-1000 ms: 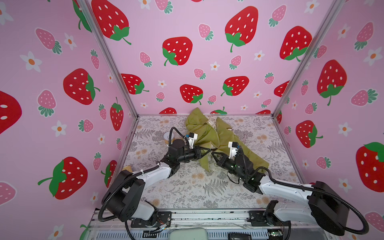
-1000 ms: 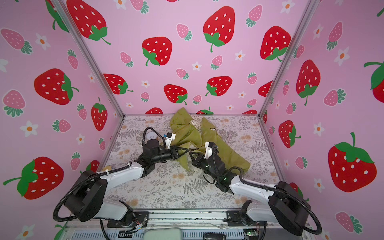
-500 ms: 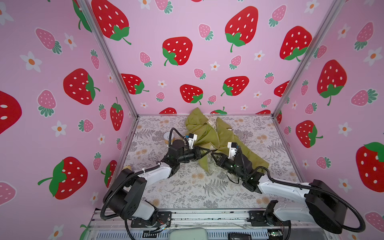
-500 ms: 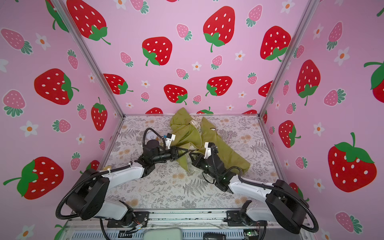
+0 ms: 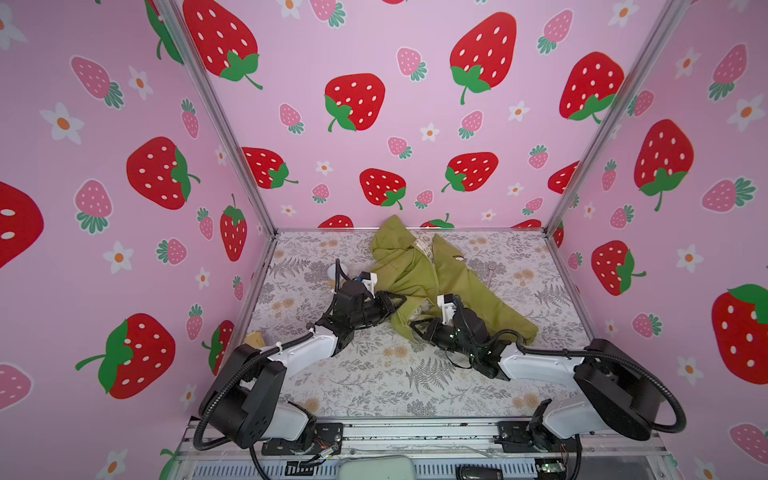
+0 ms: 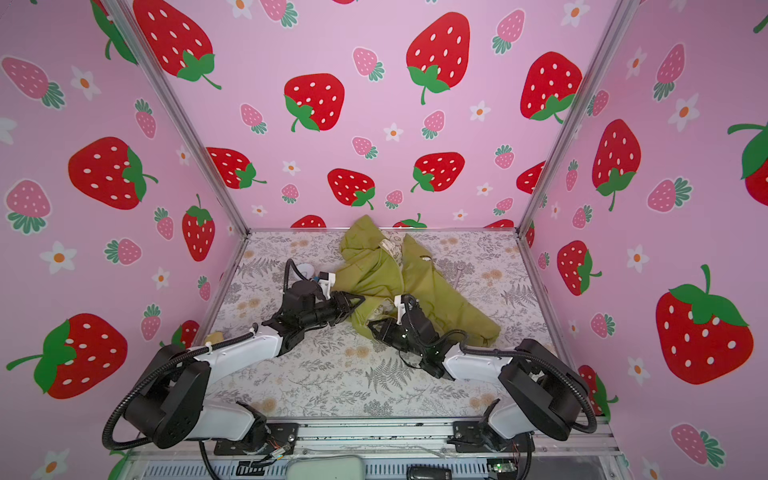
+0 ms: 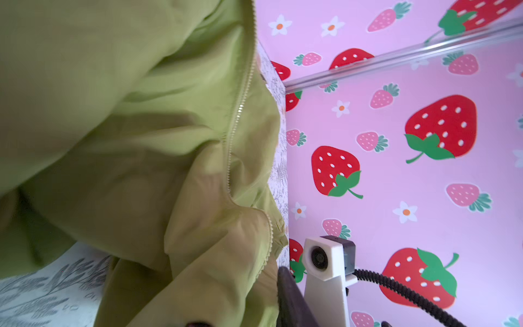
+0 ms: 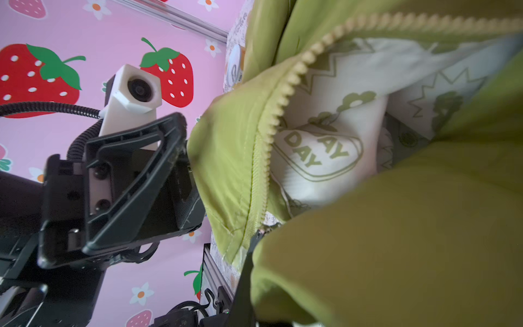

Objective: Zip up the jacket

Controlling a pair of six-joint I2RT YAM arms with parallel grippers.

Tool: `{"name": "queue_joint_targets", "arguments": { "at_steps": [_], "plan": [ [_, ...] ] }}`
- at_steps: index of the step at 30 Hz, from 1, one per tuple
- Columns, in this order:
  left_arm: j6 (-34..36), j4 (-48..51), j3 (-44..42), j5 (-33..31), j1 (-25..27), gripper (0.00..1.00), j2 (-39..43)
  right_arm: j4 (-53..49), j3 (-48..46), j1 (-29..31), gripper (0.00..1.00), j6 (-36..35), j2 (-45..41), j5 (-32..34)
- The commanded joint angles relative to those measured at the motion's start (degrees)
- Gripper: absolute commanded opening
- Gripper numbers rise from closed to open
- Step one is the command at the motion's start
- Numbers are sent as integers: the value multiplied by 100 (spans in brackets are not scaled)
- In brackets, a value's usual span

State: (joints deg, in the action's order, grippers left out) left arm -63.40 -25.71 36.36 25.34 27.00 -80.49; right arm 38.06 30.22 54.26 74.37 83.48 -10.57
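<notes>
The olive-green jacket lies crumpled at the back middle of the table, its front apart and its cream printed lining showing. My left gripper is at the left front hem. Its fingers stand apart, with green fabric lying between them. The left row of zipper teeth runs away from it. My right gripper is shut on the jacket at the bottom of the other zipper row. Fabric hides one of its fingers.
A floral cloth covers the table, and pink strawberry walls close it in on three sides. A small white round thing sits behind the left arm. A tan object lies by the left wall. A thin stick lies right of the jacket.
My left gripper's jaws have come apart at the hem. Both grippers have come down, and the jacket's hem with them.
</notes>
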Motion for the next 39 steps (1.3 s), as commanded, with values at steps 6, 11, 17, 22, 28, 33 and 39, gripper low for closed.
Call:
{"name": "queue_joint_targets", "arguments": {
  "at_steps": [6, 11, 17, 22, 28, 33, 39],
  "plan": [
    [-43, 1574, -182, -705, -36, 36, 468, 87, 209, 9, 0, 184, 220, -239],
    [-34, 2274, -198, -1034, -40, 43, 945, 72, 221, -11, 0, 178, 221, -243],
    [-164, 2743, -102, -917, -38, 66, 1312, 69, 274, -20, 0, 148, 255, -260],
    [-747, 2291, -368, -476, 26, 69, 1389, 153, 280, -15, 0, 166, 265, -279],
    [-1513, 1288, -667, -385, 312, 67, 1350, 175, 252, -21, 0, 181, 183, -293],
    [-1794, 804, -539, -368, 581, 64, 1079, 166, 232, -16, 0, 179, 126, -280],
    [-2035, 173, -568, -322, 710, 55, 653, 175, 244, -21, 0, 207, 90, -285]
  ]
}}
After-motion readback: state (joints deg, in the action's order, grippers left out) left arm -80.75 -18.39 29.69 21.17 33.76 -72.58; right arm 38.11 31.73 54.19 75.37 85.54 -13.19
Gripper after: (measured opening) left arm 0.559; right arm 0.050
